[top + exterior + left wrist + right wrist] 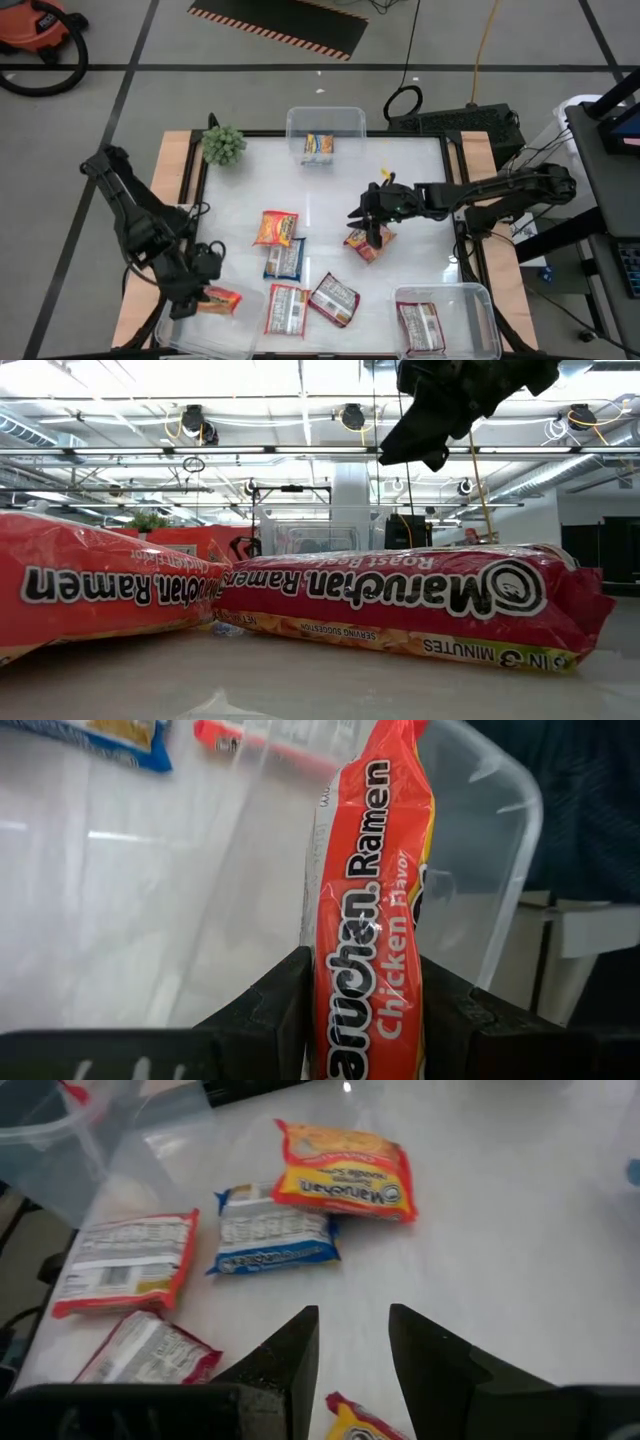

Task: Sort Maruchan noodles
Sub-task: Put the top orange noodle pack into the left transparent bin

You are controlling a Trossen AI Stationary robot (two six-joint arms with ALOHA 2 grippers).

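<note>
My left gripper [205,291] is at the table's near left corner, shut on an orange Maruchan noodle packet [222,298] above the near-left clear tub [240,335]. Near the table's middle my right gripper [353,1342] is open, well above a red-and-yellow packet [365,245] that lies flat on the table. Several more packets lie flat: an orange-yellow one [276,228], a blue one [285,258], a red-and-white one [287,310] and a red one [333,298]. Two red packets [420,600] fill the low view. My left gripper pinches the orange packet across its two flat faces [365,995], one finger [280,1010] on each side. The fingers slant down from the table's left. The packet sticks out beyond the fingertips, edge-on to the wrist camera, over the tub's wall [505,860] and off the table.
A far clear tub [345,118] holds one packet [319,146]. The near-right clear tub [470,295] holds a red packet [420,328]. A green plant [224,145] stands at the far left corner. A raised wooden and black frame [180,165] edges the white table.
</note>
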